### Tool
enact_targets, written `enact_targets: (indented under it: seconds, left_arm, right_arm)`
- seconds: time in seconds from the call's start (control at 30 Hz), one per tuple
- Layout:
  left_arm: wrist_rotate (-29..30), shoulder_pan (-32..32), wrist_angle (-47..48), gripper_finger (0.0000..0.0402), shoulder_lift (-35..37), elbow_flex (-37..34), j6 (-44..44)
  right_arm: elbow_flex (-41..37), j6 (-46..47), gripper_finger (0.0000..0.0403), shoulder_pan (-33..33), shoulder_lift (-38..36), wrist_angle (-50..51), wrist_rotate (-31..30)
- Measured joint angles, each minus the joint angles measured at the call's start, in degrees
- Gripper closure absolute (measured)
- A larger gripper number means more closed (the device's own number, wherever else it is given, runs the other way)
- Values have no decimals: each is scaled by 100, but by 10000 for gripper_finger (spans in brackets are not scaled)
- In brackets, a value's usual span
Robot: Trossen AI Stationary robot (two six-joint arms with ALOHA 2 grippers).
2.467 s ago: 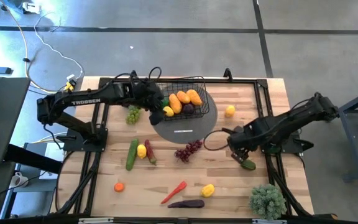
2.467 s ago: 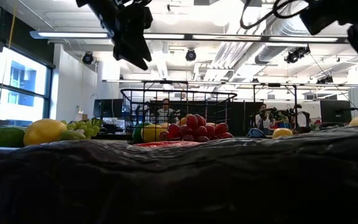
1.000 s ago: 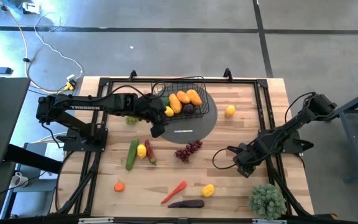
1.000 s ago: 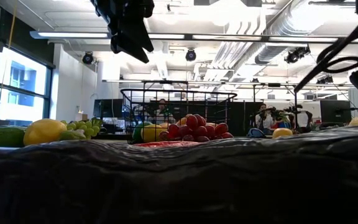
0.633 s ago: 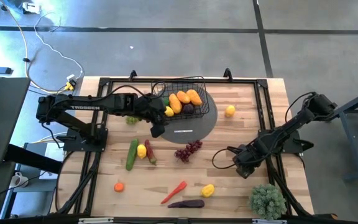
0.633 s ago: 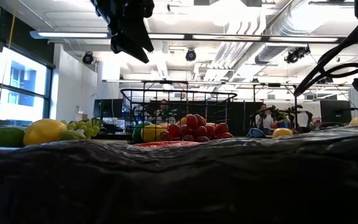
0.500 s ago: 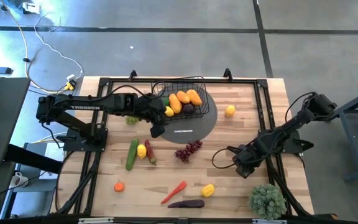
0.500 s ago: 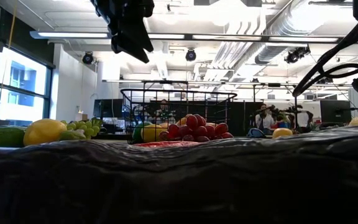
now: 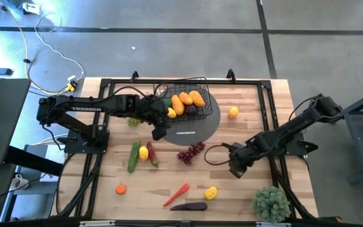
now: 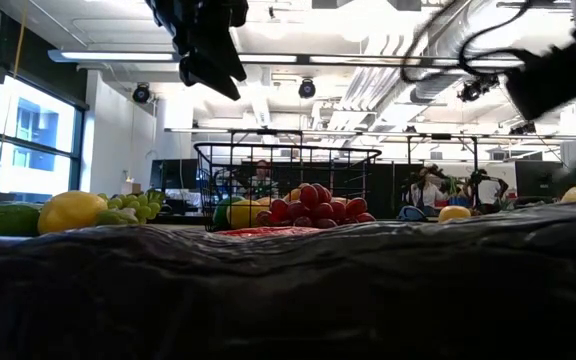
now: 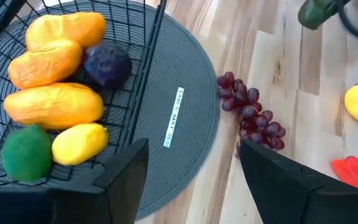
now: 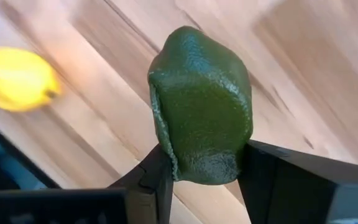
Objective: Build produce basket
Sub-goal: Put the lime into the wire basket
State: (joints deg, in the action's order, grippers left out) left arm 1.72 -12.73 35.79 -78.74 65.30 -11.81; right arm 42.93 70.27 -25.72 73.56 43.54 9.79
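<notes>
Pale wooden plank tabletop (image 9: 244, 192): smooth, visible grain. Black wire-mesh basket (image 9: 169, 88): thin metal rods, slight sheen. Round grey mat (image 11: 182, 134): woven, ribbed, matt. Dark green fruit (image 12: 201, 127) between my matt black plastic fingers (image 12: 291, 180): dull, pebbled skin. Purple grapes (image 11: 250, 115): glossy.

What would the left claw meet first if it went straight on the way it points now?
Probably the grey round mat just beyond the left claw, then the purple grapes; depth is unclear.

Black wire basket (image 9: 183, 104) upright on mat, part-filled; produce (image 9: 191, 152) scattered.
</notes>
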Motion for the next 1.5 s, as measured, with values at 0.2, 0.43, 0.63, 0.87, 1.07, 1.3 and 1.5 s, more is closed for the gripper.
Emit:
enact_targets:
  seconds: [0.2, 0.43, 0.63, 0.87, 1.07, 1.3, 1.5]
  left_arm:
    - [64, -8, 216, 146, 0, 2, -107]
    - [80, -121, 420, 115, 0, 2, -186]
    - [-598, -278, 55, 112, 0, 2, 376]
    - [-1014, -340, -893, 112, 0, 2, 902]
    - [-1240, -339, -1669, 112, 0, 2, 861]
    - [-1330, -339, -2354, 112, 0, 2, 598]
    - [-1305, -337, -2667, 112, 0, 2, 435]
  right_arm:
    - [483, -650, 291, 434, 0, -180, -137]
    - [1177, -1493, 291, 857, 0, -278, -697]
    - [1835, -1994, 291, 1304, -2, -281, -1405]
    - [2237, -2643, 291, 1729, -2, -549, -1720]
    - [2237, -3412, 291, 1977, -2, -1211, -1803]
    - [2237, -3957, 291, 2329, -2, -1845, -1859]
    - [2237, -4370, 291, 2474, -2, -2048, -1852]
